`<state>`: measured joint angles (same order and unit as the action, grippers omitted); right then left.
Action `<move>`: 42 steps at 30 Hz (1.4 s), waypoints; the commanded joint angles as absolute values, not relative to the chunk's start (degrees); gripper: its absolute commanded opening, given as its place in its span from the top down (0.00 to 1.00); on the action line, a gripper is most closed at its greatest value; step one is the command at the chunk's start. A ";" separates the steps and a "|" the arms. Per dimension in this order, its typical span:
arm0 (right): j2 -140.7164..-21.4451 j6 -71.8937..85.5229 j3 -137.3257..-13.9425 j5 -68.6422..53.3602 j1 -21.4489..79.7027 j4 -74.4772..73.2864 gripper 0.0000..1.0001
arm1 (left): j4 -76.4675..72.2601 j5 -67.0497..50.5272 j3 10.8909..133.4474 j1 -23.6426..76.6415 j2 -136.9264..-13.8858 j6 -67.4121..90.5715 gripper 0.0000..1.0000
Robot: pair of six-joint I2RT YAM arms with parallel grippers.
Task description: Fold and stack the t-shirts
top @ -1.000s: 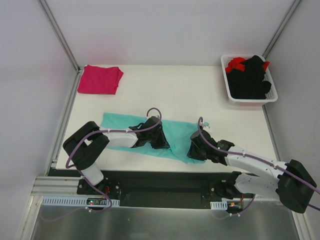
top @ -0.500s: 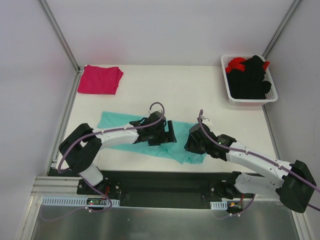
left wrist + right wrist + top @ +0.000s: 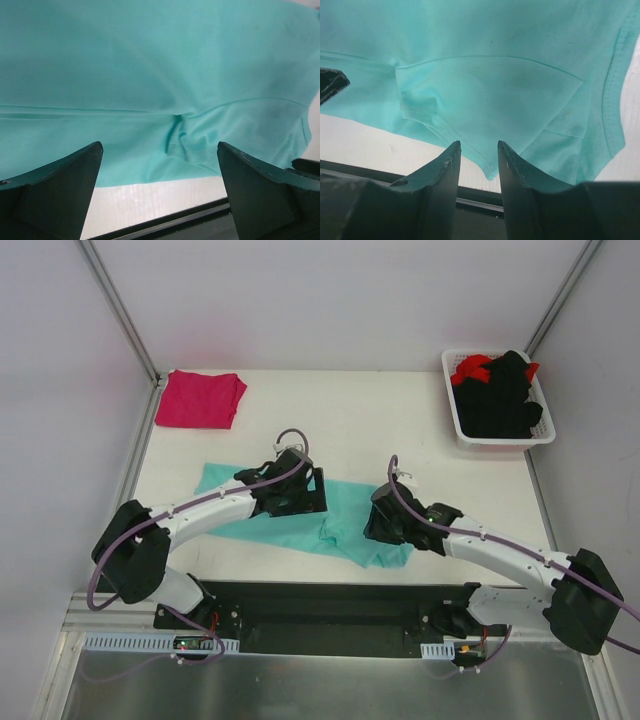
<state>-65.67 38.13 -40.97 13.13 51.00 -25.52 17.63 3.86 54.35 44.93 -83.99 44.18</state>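
The wide white bench (image 3: 350, 420) carries everything. A plain teal cloth t-shirt (image 3: 340, 525) lies spread and partly folded across the near middle of it, a folded edge running across the cloth, with a rumpled, bunched patch where the fold ends and its right end close to the near edge. Both arms reach in over this shirt from the near side.

At the far right corner stands a white plastic basket (image 3: 497, 437), heaped with black and red garments (image 3: 500, 400). At the far left corner, well apart from the teal shirt, rests a folded magenta-pink t-shirt (image 3: 200, 398).

The left gripper (image 3: 159, 150) hangs over the left half of the teal shirt. Its dark fingers (image 3: 65, 185) are spread wide, with nothing between them but the cloth lying below.

The right gripper (image 3: 478, 147) sits over the shirt's right end, by a sleeve hem. Its fingers (image 3: 445, 175) stand a narrow gap apart, and the cloth's corner shows through that gap, unpinched.
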 commanded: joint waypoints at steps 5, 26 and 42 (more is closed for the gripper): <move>-69.34 37.44 -39.82 10.55 51.50 -14.69 0.61 | 19.78 3.61 50.71 36.05 -82.09 38.68 0.01; -83.05 37.09 -38.76 10.98 50.36 -16.51 0.62 | 29.43 6.85 57.65 24.52 -79.28 30.85 0.01; -84.99 38.23 -38.85 18.01 43.69 -30.32 0.64 | 33.22 6.77 60.12 22.24 -75.50 29.88 0.01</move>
<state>-82.59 38.41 -41.36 12.60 46.02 -19.00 31.31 6.31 57.56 22.76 -77.38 31.03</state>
